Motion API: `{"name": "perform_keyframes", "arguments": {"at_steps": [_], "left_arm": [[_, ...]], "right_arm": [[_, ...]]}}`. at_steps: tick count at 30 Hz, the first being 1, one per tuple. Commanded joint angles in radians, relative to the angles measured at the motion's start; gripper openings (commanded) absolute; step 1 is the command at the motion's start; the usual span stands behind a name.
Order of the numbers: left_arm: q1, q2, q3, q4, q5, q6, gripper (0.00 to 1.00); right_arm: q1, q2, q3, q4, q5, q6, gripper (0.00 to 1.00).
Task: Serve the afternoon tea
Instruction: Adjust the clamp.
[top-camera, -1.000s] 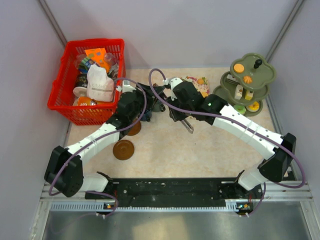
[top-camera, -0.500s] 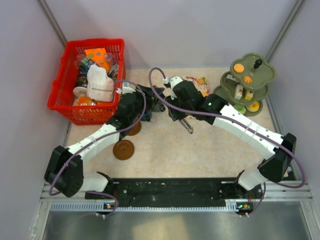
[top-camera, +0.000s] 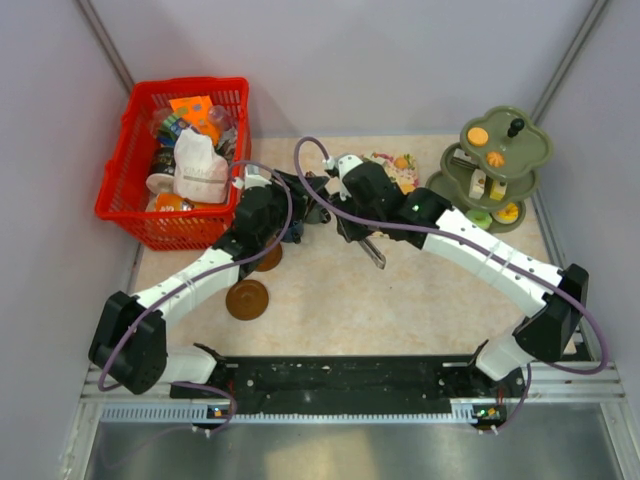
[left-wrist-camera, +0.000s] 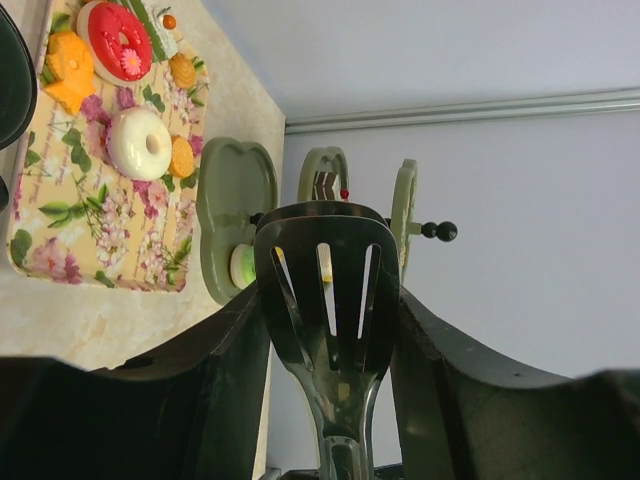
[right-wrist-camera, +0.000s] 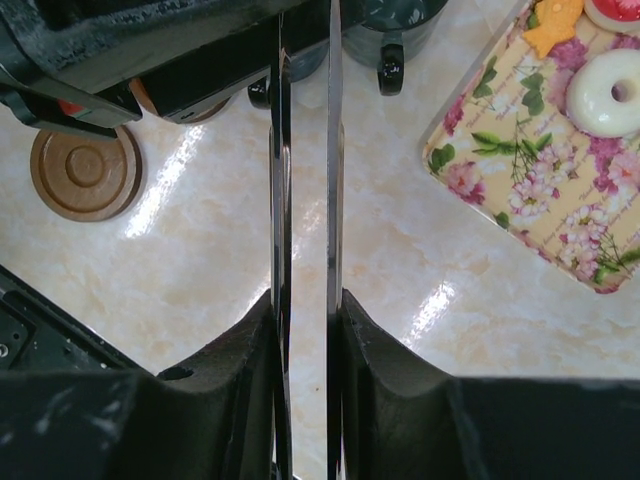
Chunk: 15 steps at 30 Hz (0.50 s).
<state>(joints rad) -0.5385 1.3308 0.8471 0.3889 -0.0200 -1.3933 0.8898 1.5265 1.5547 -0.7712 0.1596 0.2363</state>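
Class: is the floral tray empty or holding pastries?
Holding pastries: the floral tray carries a white doughnut, a red doughnut and an orange pastry.

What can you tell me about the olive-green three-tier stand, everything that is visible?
The olive-green three-tier stand is upright at the far right corner of the table. It looks like plastic, with lobed tiers and a black knob on top. Two orange pastries lie on the top tier; more small pieces lie on the lower tiers.

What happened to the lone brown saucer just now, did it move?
No. The brown saucer lies just as far from the red basket as before.
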Motion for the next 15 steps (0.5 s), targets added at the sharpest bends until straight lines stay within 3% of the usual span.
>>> {"name": "perform_keyframes", "arguments": {"at_steps": [1,6,9,15], "left_arm": [[0.006,-0.044,0.001,-0.004,-0.024,0.04,0.31],[0.084,-0.087,0.142,-0.197,-0.006,0.27,0.53],[0.165,-0.123,0.259,-0.362,-0.011,0.41,0.58],[0.262,-0.269,0.365,-0.476,-0.135,0.719,0.7]], "right_arm": [[0.011,-0.017,0.048,-0.006,0.026,-0.009,0.16],[0.009,-0.009,0.047,-0.088,0.055,-0.014,0.13],[-0.009,-0.006,0.039,-0.14,0.058,-0.012,0.14],[-0.101,-0.015,0.009,-0.201,0.015,-0.006,0.16]]}}
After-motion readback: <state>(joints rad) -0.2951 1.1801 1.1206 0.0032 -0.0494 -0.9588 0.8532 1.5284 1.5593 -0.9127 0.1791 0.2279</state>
